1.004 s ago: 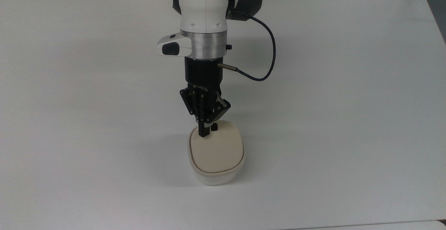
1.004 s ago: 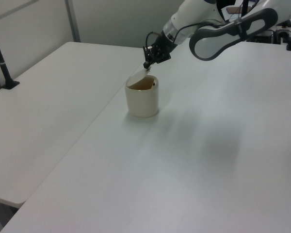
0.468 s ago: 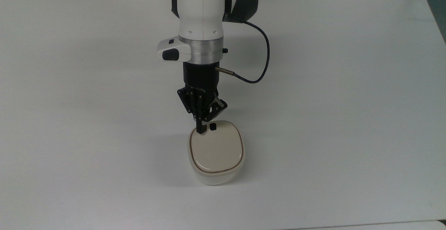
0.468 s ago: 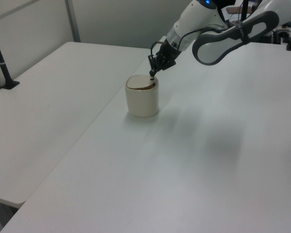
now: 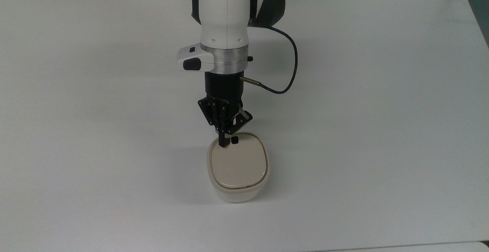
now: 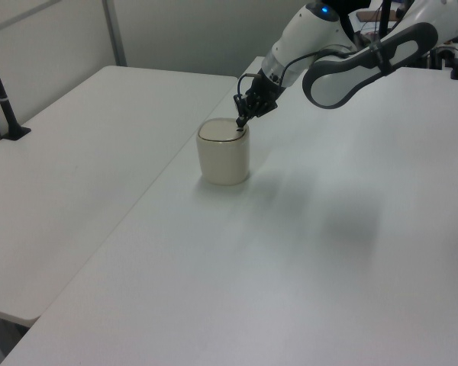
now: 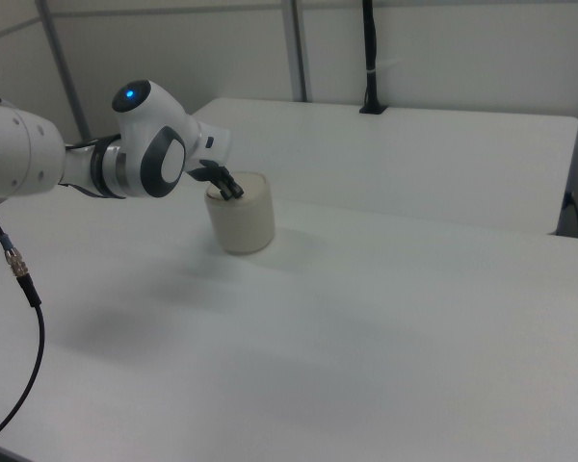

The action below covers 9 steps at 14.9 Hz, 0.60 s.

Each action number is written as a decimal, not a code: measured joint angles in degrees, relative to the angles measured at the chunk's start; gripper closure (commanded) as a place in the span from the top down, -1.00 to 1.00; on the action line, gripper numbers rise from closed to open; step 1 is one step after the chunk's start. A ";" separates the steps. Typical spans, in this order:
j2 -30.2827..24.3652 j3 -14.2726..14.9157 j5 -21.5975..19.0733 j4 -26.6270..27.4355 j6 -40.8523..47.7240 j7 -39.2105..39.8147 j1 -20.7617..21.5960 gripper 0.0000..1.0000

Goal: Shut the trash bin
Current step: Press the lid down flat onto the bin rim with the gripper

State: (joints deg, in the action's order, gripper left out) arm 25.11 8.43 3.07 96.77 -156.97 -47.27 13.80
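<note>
White-bodied trash bin [image 5: 237, 191] standing on the white table [image 5: 382, 130], centre-near in the top view, beige lid [image 5: 238, 164] lying flat and closed. Black gripper [image 5: 224, 143], fingers pressed together with nothing between them, tip touching the lid's far edge just left of the small black button [image 5: 234, 140].

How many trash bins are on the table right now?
1. The trash bin stands on the white table, toward the top view's lower middle, its beige lid down, with the end effector at the lid's far edge.
</note>
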 measured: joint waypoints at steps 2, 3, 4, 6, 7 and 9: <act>0.00 0.00 0.60 0.00 0.00 0.01 0.03 -1.00; 0.01 -0.02 1.11 0.00 0.00 0.02 0.05 -1.00; 0.03 -0.08 1.85 0.01 0.01 0.03 0.05 -1.00; 0.14 -0.39 4.09 -0.06 0.00 0.03 0.05 -1.00; 0.15 -0.56 5.26 -0.07 0.00 0.03 0.05 -1.00; 0.18 -0.72 6.26 -0.11 0.00 0.03 0.05 -1.00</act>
State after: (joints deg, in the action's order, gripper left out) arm 25.29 7.71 9.33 96.65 -156.97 -47.24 13.84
